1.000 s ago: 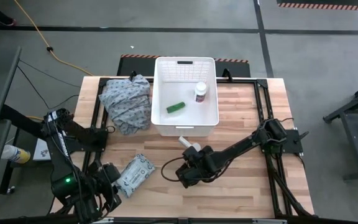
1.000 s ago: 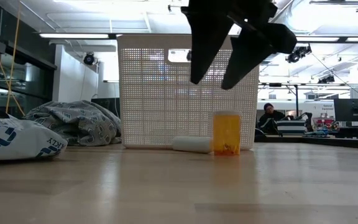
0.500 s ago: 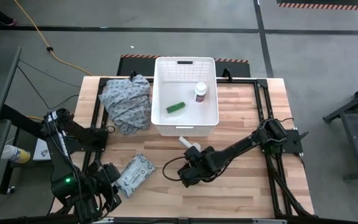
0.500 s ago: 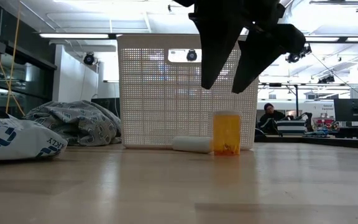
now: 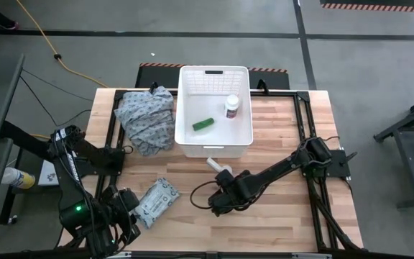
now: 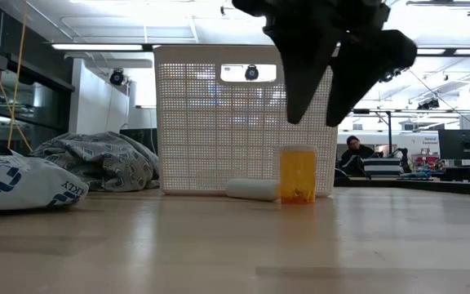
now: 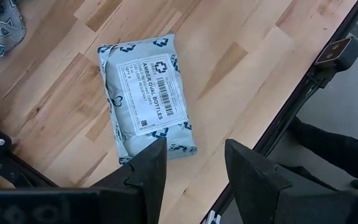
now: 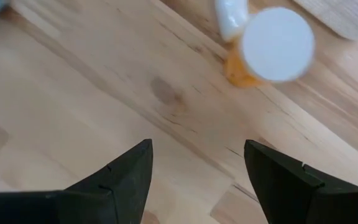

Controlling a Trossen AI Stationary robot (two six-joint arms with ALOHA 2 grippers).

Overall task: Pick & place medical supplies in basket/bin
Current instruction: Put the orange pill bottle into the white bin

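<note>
A small orange vial with a white cap [image 8: 277,43] stands upright on the table in front of the white perforated bin [image 5: 214,144]. A white tube [image 6: 251,189] lies beside it. My right gripper [image 6: 315,122] hangs open above the table, just over and slightly right of the vial [image 6: 298,174], touching nothing. Inside the bin lie a green stick-shaped box [image 5: 203,124] and a white pill bottle [image 5: 231,106]. The pale soft packet [image 7: 145,99] lies flat near the table's near-left corner. My left gripper [image 7: 194,162] waits open beside it, clear of it.
A grey-blue patterned cloth [image 5: 146,119] is heaped left of the bin, against its wall. Bare wood lies right of the bin and along the near edge. Black frame rails run along the table's left and right sides. A person sits far off in the room behind.
My right gripper has drifted toward the table's right and a little down, from left of the orange vial to over it, staying open. Nothing on the table has moved.
</note>
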